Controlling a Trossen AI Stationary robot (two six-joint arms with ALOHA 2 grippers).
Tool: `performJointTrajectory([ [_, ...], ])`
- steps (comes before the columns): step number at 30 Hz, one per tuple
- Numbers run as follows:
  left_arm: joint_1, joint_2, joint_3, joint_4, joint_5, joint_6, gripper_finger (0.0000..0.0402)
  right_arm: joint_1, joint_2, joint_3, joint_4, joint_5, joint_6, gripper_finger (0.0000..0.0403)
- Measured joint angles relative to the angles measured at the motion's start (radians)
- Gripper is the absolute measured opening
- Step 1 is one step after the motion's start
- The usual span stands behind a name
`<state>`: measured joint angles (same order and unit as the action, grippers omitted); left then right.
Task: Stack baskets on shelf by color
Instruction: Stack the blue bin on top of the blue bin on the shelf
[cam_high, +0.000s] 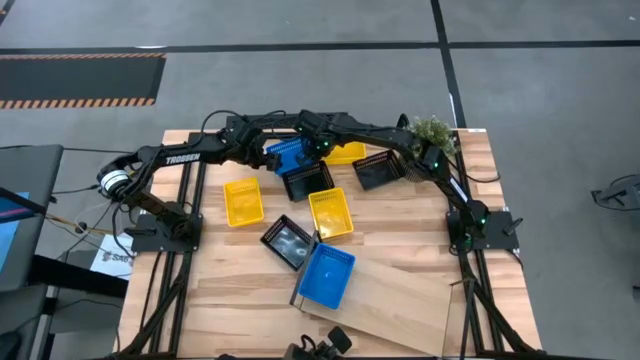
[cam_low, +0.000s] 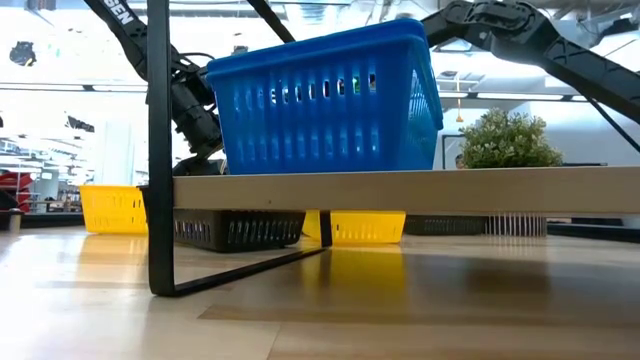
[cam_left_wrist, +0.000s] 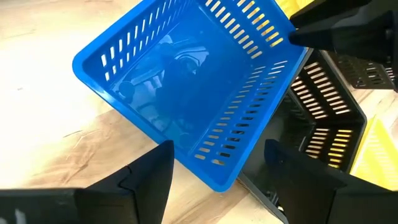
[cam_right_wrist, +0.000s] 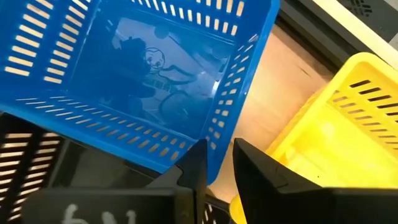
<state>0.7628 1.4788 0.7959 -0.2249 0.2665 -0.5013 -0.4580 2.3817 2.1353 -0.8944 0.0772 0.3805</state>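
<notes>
At the table's far side, both grippers meet over a blue basket (cam_high: 288, 154) that rests tilted on a black basket (cam_high: 309, 180). The right gripper (cam_right_wrist: 216, 163) holds its part-open fingers astride the blue basket's slotted wall, one inside and one outside. The left gripper (cam_left_wrist: 214, 163) hangs over the same basket, fingers spread wide and gripping nothing. The basket is glossy plastic with rows of narrow slots in its sides and a smooth floor.

A second blue basket (cam_high: 328, 275) stands alone on the shelf (cam_high: 395, 300), a pale wood board on a thin black frame at the table's near edge. Around the middle lie yellow baskets (cam_high: 243, 201) and other black ones, one by the plant (cam_high: 432, 131). White letters on the left arm read "TROSSEN" (cam_high: 183, 156).
</notes>
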Motion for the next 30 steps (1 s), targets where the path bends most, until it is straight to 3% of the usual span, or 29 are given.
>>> performJointTrajectory([
  [18,0.000,0.000,0.000,0.009,-0.003,0.004,0.0238,-0.002,0.006,0.000,0.003,-0.001,-0.042,0.0149],
  [30,0.000,0.000,0.000,0.008,-0.003,0.018,0.0238,-0.017,0.032,-0.002,-0.005,-0.018,-0.090,0.0142],
])
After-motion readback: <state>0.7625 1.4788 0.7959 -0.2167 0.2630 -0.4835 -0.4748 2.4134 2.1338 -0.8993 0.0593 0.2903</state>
